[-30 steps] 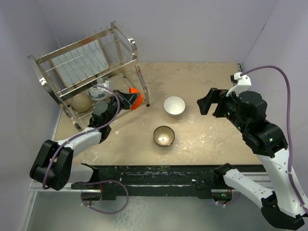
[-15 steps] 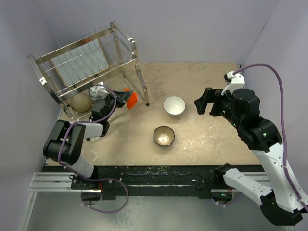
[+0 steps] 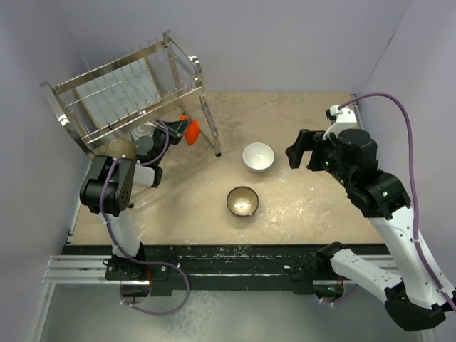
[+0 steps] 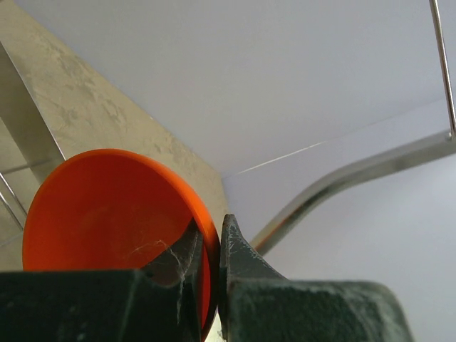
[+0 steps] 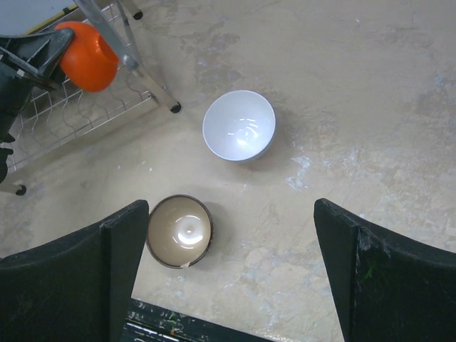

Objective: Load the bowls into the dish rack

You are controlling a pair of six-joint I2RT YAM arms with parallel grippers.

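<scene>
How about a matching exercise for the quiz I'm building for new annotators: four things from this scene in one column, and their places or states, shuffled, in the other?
Column A
1. orange bowl
2. white bowl
3. dark brown bowl
4. right gripper

Column B
a. open, holding nothing
b. on the table, the bowl nearest the arm bases
c. clamped in the left gripper at the dish rack
d. on the table, between the rack and the right gripper

Pairs: 1-c, 2-d, 3-b, 4-a
</scene>
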